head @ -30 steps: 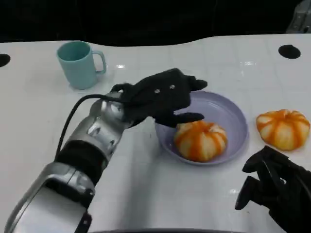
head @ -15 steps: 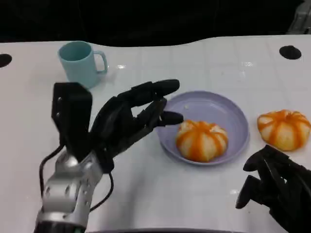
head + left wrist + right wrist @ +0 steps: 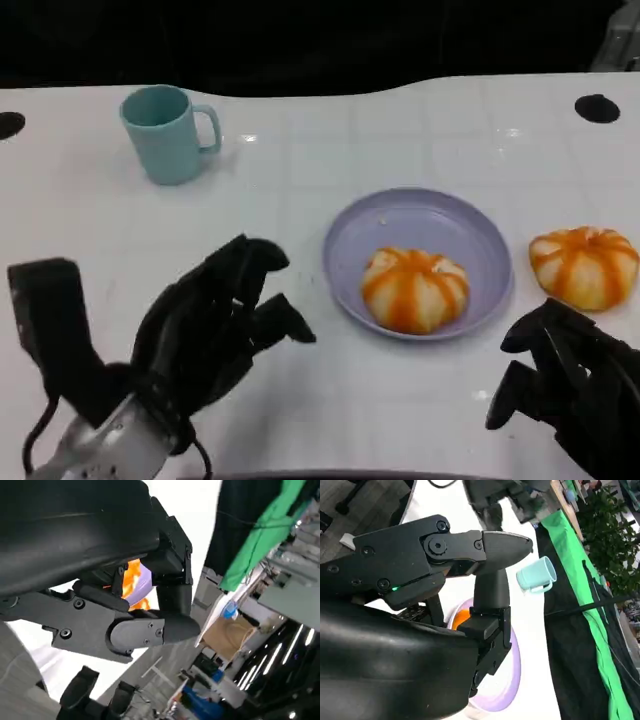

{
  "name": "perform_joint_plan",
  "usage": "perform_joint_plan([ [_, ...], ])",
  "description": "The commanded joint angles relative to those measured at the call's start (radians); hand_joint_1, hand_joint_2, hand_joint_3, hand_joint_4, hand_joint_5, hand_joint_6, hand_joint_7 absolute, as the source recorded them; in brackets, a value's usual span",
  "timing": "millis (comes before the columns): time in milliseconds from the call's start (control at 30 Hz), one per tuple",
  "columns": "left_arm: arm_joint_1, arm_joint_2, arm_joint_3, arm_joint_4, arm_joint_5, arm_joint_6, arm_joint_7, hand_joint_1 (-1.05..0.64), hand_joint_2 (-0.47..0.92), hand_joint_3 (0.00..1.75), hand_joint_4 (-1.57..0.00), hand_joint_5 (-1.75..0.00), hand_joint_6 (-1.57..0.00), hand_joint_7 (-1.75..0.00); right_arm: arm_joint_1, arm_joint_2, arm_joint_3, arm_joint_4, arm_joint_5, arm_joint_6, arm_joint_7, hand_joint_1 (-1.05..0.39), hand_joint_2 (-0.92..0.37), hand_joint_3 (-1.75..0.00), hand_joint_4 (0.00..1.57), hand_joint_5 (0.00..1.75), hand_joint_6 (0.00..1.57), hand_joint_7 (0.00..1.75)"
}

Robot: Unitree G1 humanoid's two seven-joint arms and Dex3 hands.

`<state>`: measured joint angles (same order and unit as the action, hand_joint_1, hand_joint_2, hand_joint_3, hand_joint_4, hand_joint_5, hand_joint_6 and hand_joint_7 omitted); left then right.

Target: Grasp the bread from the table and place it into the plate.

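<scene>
One orange-and-white striped bread (image 3: 413, 288) lies in the lilac plate (image 3: 430, 203), toward its near side. A second bread (image 3: 583, 265) sits on the white table just right of the plate. My left hand (image 3: 215, 330) hovers near the table's front left, well clear of the plate, fingers apart and holding nothing. My right hand (image 3: 565, 395) hovers at the front right, below the second bread, fingers loosely apart and empty. In the left wrist view a sliver of bread (image 3: 132, 577) and plate (image 3: 143, 580) shows past the fingers. The right wrist view shows the plate (image 3: 512, 677).
A teal mug (image 3: 165, 132) stands at the back left, also seen as the mug (image 3: 536, 575) in the right wrist view. Two black round holes (image 3: 597, 107) mark the table's far corners. The table's dark far edge runs along the back.
My left hand has pulled back from over the plate's left rim to the front left, empty. The bread stays in the plate. My right hand has not moved.
</scene>
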<state>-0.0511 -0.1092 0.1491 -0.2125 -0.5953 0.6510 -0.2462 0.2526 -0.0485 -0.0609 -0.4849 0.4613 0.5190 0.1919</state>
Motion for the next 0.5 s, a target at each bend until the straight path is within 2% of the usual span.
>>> perform_joint_plan([
  [33, 0.066, -0.002, 0.009, -0.081, -0.037, 0.046, 0.061, -0.56, 0.92, 0.48, -0.76, -1.75, -0.52, -1.67, -0.001, -0.009, -0.003, -0.008, 0.004, -0.003, -0.003, -0.47, -0.92, -0.36, 0.65, 1.75, 0.49, 1.62],
  [267, 0.145, 0.000, -0.001, -0.143, -0.055, 0.061, 0.098, -0.55, 0.92, 0.52, -0.77, -1.75, -0.49, -1.74, 0.001, -0.006, -0.004, -0.004, 0.012, -0.010, 0.006, -0.46, -0.92, -0.37, 0.64, 1.75, 0.49, 1.62],
  [500, 0.196, 0.015, -0.018, -0.163, -0.053, 0.055, 0.088, -0.55, 0.92, 0.45, -0.78, -1.75, -0.52, -1.75, 0.003, -0.008, 0.004, -0.007, -0.004, -0.017, 0.002, -0.47, -0.92, -0.37, 0.64, 1.75, 0.49, 1.61],
])
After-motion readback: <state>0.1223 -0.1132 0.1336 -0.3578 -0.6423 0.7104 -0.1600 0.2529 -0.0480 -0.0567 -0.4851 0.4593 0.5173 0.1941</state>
